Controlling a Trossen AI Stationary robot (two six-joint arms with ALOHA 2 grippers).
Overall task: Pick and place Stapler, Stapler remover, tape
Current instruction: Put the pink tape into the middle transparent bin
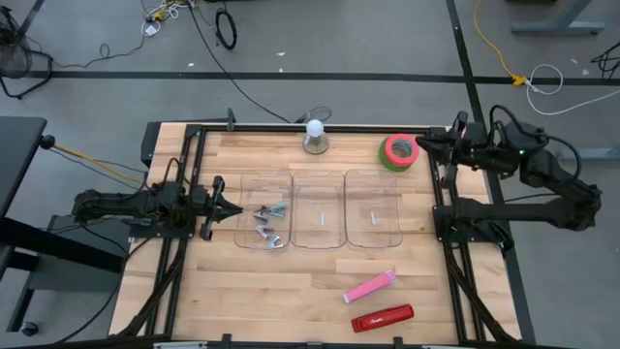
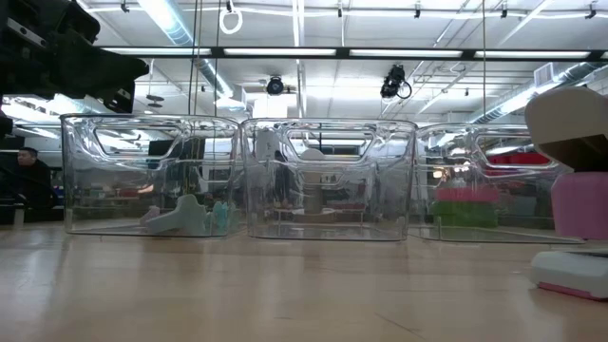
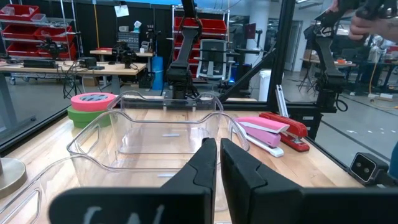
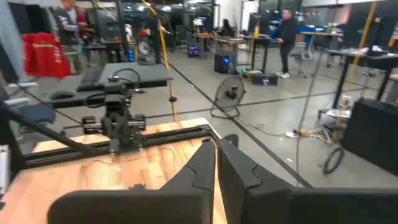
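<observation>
A pink stapler (image 1: 369,287) and a red stapler (image 1: 382,318) lie flat near the table's near edge, right of centre. Several stapler removers (image 1: 269,218) lie on the floor of the left clear bin (image 1: 263,184). A pink tape roll stacked on a green one lies flat at the far right. My left gripper (image 1: 235,208) is shut and level at the table's left, pointing at the left bin; its wrist view shows the fingers (image 3: 217,155) together. My right gripper (image 1: 426,144) is shut and raised beside the tape, holding nothing (image 4: 217,155).
Three clear bins stand in a row across the table's middle; the middle bin (image 1: 318,179) and right bin (image 1: 373,179) hold only a small white scrap each. A white ball on a round grey base (image 1: 315,136) stands at the far edge. Black frame rails (image 1: 450,242) run along both sides.
</observation>
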